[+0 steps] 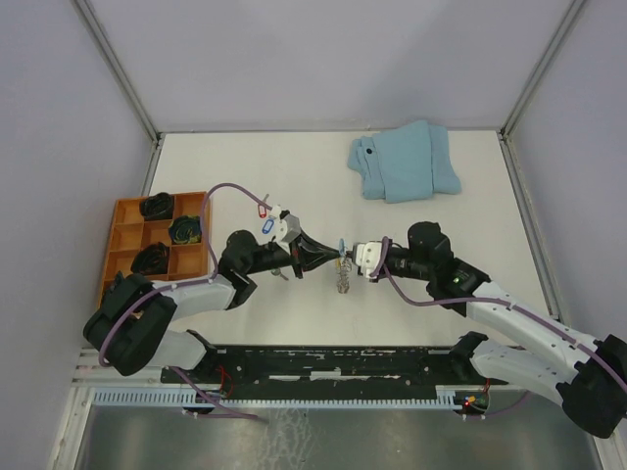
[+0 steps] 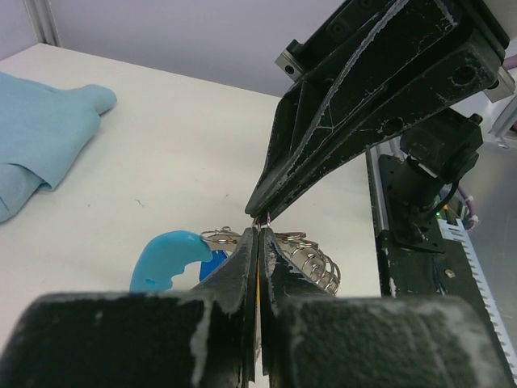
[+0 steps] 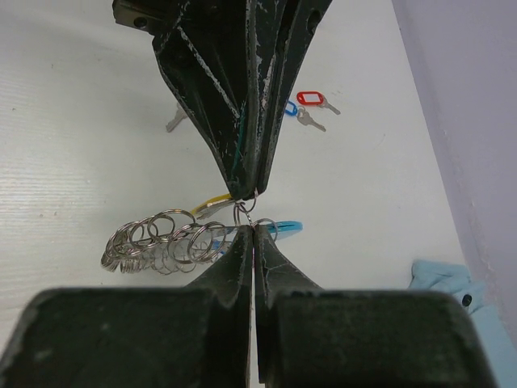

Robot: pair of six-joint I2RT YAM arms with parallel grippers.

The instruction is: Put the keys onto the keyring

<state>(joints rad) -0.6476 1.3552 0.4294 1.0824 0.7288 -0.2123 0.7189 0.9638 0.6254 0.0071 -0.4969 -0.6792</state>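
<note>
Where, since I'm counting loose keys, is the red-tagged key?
The red-tagged key lies left of centre in the top view, beside the blue-tagged key, just right of the orange tray.

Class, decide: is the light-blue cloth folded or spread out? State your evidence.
Folded: the cloth lies as a compact bundle with overlapping layers and doubled edges in the top view.

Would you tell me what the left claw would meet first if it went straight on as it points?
Likely the black right claw, its shut tips facing the left claw nearly tip to tip; any gap is unclear.
</note>
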